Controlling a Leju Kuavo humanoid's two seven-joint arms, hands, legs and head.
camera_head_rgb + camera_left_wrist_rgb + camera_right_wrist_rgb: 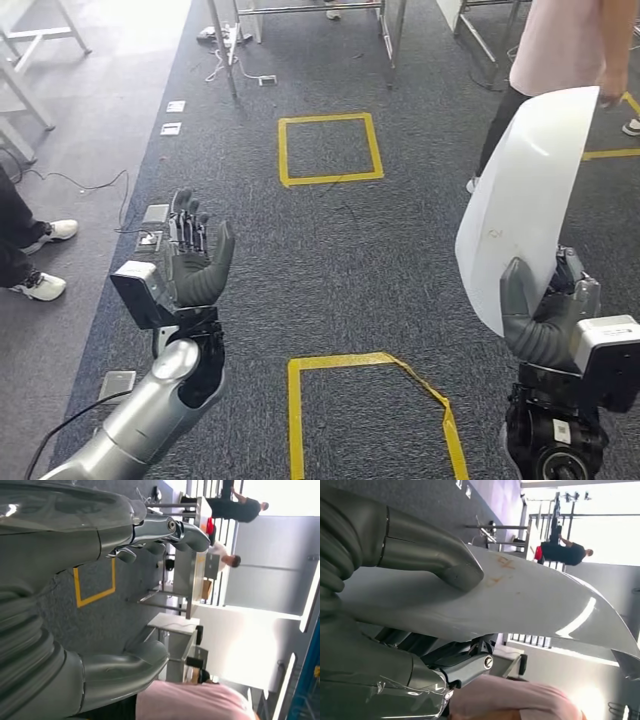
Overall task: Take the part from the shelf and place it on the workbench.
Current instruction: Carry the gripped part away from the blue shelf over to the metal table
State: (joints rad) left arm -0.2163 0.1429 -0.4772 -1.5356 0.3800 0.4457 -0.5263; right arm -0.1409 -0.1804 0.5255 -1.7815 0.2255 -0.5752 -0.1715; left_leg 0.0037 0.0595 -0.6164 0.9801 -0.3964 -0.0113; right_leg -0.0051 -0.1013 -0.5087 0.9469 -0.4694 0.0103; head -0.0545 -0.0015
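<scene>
While left robot hand (192, 255) upright, fingers apart, right robot hand (547, 315) clamps white part (524, 195).

Open carpet (332, 250) lies ahead; a person (558, 50) crowds the right side.

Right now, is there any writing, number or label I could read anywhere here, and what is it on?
None can be read.
White curved part in the right hand: faint orange-brown marks near the thumb, too smeared to read.
Small white label on the right arm below the hand: too small to read.
Two white floor plates on the grey carpet: no text legible.
</scene>
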